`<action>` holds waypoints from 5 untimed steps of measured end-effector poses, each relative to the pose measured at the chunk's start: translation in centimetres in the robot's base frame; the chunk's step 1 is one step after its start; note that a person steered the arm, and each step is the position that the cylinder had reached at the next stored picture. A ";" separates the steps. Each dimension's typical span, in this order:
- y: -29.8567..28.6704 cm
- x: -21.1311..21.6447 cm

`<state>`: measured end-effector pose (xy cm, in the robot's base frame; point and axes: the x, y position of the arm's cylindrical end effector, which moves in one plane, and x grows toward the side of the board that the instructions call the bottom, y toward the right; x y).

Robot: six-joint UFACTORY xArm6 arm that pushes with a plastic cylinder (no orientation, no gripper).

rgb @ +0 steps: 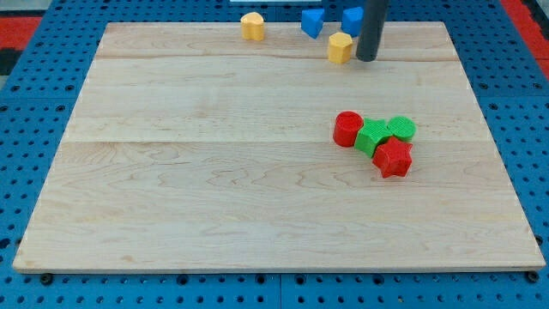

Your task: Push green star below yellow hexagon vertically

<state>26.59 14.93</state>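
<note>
My tip [367, 58] rests on the board near the view's top, just right of a yellow block [340, 47] that looks like the hexagon. A green angular block [373, 137], likely the star, lies lower down at the right of centre. It is packed between a red cylinder [347, 129] on its left, a green round block [401, 129] on its right and a red star [394, 158] below it. My tip is well above this cluster and apart from it.
A second yellow block [252, 26] sits at the board's top edge, left of centre. Two blue blocks [312, 21] [352, 19] lie at the top edge, the right one partly behind the rod. The wooden board [214, 172] lies on a blue pegboard.
</note>
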 end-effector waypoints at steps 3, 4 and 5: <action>-4.8 1.4; -0.2 4.3; 5.4 9.2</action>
<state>35.80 20.32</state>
